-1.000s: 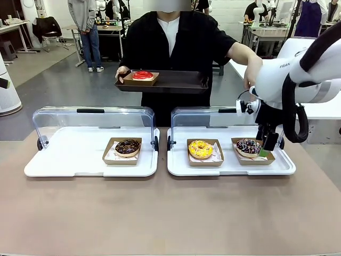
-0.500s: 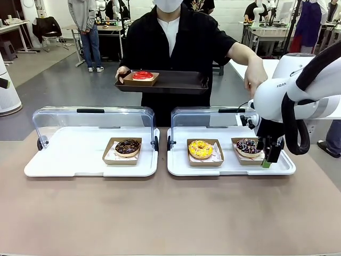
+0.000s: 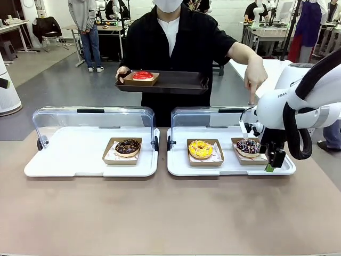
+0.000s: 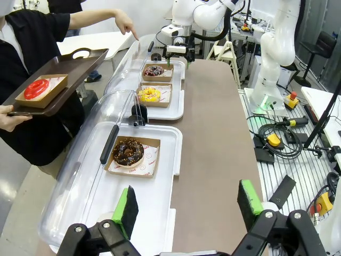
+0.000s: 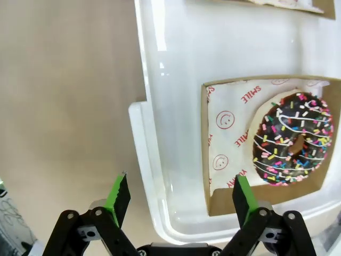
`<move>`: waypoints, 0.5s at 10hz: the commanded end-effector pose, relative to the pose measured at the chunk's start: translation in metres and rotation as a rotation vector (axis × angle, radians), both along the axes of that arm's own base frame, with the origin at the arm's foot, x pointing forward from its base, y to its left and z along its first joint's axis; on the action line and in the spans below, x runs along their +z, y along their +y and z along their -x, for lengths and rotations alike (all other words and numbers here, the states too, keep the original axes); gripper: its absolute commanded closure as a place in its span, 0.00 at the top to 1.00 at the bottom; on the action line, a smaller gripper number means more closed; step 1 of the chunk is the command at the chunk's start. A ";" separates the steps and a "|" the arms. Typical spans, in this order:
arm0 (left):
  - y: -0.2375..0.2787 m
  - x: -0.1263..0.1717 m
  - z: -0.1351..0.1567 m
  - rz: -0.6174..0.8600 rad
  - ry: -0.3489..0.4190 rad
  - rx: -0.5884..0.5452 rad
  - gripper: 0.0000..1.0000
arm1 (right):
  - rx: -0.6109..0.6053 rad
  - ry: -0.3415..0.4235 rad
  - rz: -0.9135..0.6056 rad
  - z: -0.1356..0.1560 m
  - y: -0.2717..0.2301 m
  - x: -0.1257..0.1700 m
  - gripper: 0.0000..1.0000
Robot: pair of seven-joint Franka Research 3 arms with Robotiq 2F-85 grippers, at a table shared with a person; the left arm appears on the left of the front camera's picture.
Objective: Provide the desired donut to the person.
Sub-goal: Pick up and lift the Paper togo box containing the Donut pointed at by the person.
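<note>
The person (image 3: 176,48) holds a dark tray (image 3: 181,82) carrying a red donut (image 3: 142,76) and points a hand (image 3: 254,80) down towards the sprinkled chocolate donut (image 3: 248,146). This donut sits in a cardboard box (image 5: 229,133) on the right white tray (image 3: 229,169), beside a yellow donut (image 3: 200,149). My right gripper (image 3: 272,160) hangs open over that tray's front right corner, just beside the box, holding nothing. From the right wrist, the sprinkled donut (image 5: 292,138) lies ahead of the right gripper (image 5: 181,194). My left gripper (image 4: 187,205) is open high up beyond the left tray's end.
A plain chocolate donut (image 3: 127,146) sits boxed on the left white tray (image 3: 64,165). Clear lids (image 3: 90,120) stand raised behind both trays. Brown tabletop (image 3: 170,213) stretches in front of the trays. A bystander (image 3: 85,26) stands far back.
My right gripper has drifted down and towards the table's front right, off the sprinkled donut's box to the tray corner. The person's pointing hand has dropped slightly.
</note>
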State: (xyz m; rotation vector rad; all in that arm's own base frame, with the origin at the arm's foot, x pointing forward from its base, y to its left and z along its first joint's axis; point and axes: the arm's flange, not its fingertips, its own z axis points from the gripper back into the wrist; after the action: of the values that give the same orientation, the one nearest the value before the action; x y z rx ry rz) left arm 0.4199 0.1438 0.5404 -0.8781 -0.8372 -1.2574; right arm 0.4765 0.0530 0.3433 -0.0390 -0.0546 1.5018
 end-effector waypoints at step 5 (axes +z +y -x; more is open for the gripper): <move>0.000 0.001 0.001 0.001 -0.002 0.001 0.98 | -0.017 0.019 -0.027 -0.019 -0.018 -0.008 1.00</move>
State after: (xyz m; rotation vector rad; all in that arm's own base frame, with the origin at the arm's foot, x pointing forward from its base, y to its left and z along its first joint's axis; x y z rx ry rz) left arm 0.4199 0.1438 0.5404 -0.8781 -0.8372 -1.2574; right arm 0.4885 0.0385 0.3372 -0.0325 -0.0509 1.4715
